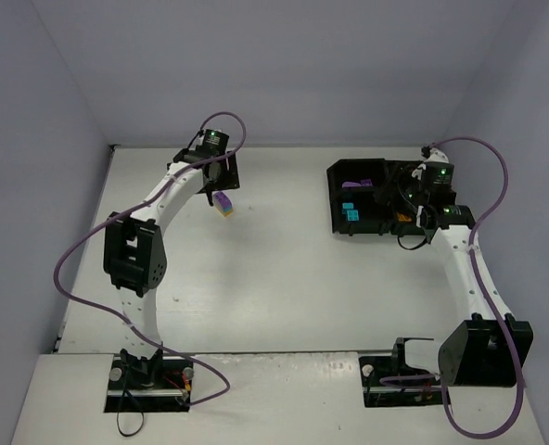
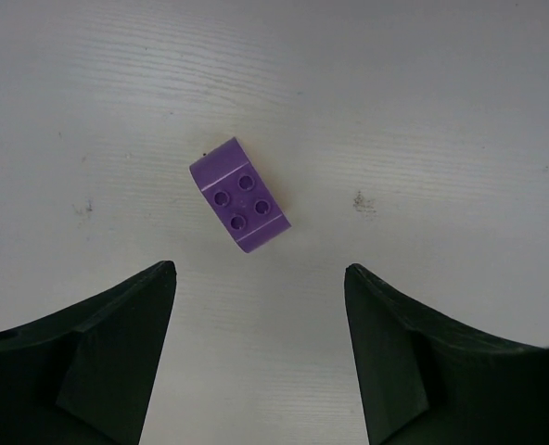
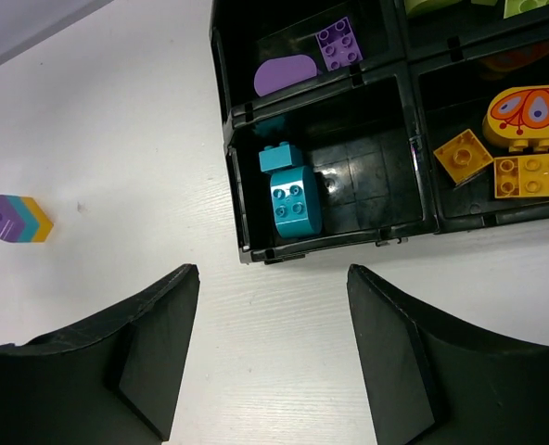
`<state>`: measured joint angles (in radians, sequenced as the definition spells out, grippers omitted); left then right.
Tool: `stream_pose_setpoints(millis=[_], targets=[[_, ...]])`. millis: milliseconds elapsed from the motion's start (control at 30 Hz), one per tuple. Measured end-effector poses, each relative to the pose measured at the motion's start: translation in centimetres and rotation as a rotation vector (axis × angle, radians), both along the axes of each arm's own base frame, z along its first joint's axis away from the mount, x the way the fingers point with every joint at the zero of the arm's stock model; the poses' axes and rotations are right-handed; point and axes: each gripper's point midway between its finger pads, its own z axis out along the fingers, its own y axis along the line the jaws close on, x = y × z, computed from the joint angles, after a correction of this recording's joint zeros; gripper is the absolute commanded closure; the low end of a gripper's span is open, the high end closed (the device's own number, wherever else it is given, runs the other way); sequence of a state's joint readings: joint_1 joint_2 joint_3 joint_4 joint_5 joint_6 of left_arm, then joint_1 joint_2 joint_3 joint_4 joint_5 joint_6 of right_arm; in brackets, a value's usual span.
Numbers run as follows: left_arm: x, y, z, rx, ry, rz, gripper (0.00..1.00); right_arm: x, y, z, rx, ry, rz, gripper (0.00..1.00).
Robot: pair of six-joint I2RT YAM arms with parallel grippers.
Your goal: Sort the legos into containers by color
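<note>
black left tool (image 2: 259,270) spread wide, pinching nothing, hovering over the white desk (image 2: 460,111). just ahead of the fingertips and apart from both, one purple brick (image 2: 238,194): on top of a cyan and an orange one, four studs up, one end rounded, lying at a slant. from the right wrist, same stack, purple, cyan and orange down its side, alone, well apart from the tray. from above, left tool low over that stack in the far-left part of the desk.

black right tool (image 3: 273,270) likewise spread, gripping nothing, hanging over the desk just short of the tray's near wall. beyond it, black four-part tray (image 3: 233,176). nearest compartment: two cyan bricks (image 3: 293,199) close to its left wall, the smaller one touching the larger. compartment behind that: a rounded purple piece (image 3: 286,76) and a small studded purple square (image 3: 338,44). compartment to the right: orange bricks, namely a square (image 3: 464,155), a rectangle (image 3: 532,175) and an oval with a painted pattern (image 3: 532,116). last compartment: lime green pieces (image 3: 525,7), cut off by the picture's edge. from above, tray at the far right of the desk.
</note>
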<state>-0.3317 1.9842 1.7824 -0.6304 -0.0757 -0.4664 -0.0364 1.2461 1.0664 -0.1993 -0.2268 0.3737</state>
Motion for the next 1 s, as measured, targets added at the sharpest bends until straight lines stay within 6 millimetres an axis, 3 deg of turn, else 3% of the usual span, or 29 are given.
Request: stream_pose_setpoints(millis=[167, 400, 633, 1000], targets=[[-0.7, -0.5, -0.3, -0.013, 0.023, 0.156, 0.32, -0.1, 0.1, -0.2, 0.003, 0.004, 0.006, 0.38], [-0.5, 0.6, -3.7, 0.037, 0.08, 0.31, 0.37, -0.6, 0.3, -0.7, 0.009, 0.009, 0.014, 0.38], [1.1, 0.7, -5.0, 0.062, 0.082, 0.363, 0.4, -1.0, 0.5, -0.3, 0.014, -0.009, 0.022, 0.38], [0.9, 1.5, -6.3, 0.077, 0.119, 0.396, 0.54, -1.5, 0.8, -0.9, 0.024, 0.001, 0.034, 0.38]])
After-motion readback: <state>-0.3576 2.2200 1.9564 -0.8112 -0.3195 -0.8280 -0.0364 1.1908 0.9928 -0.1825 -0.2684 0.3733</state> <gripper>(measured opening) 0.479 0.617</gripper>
